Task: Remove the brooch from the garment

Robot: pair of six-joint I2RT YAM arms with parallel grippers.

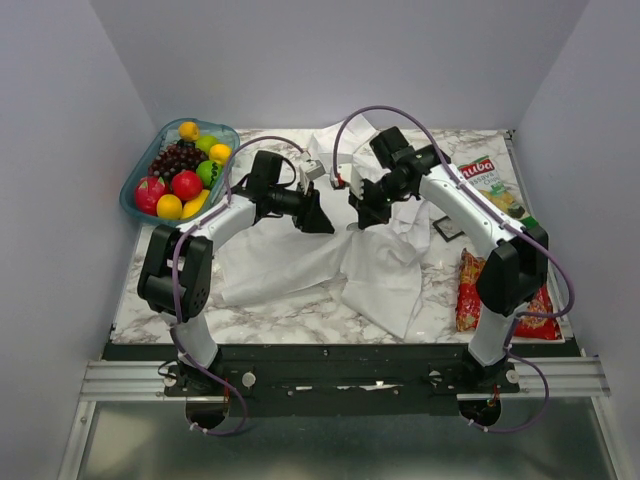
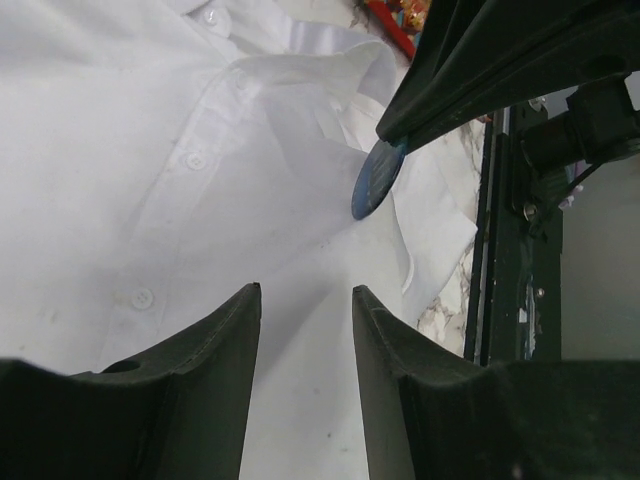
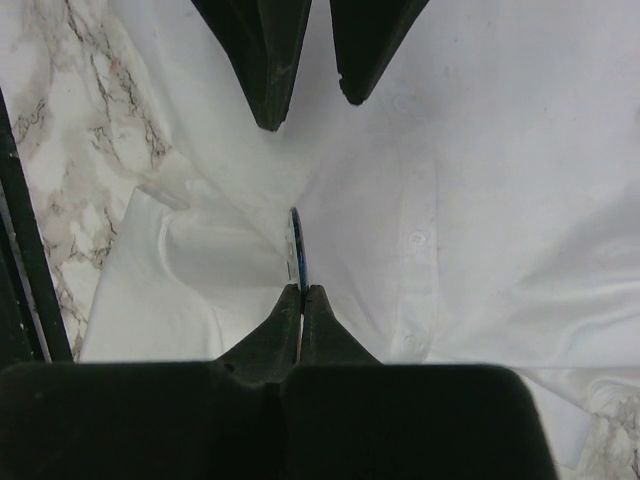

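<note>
One garment [image 1: 300, 262], one brooch [image 2: 377, 180], two grippers [image 2: 305, 292] [image 3: 302, 290], one fruit tray [image 1: 128, 192].

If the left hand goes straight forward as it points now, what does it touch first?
Probably the wrinkled white shirt, just beside the small round dark-blue brooch; depth is unclear.

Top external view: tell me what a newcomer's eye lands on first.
The white shirt sprawls across the middle. Over it the right claw is shut on the dark-blue brooch, with the open left claw facing it. A bowl of bright fruit sits back left.
</note>
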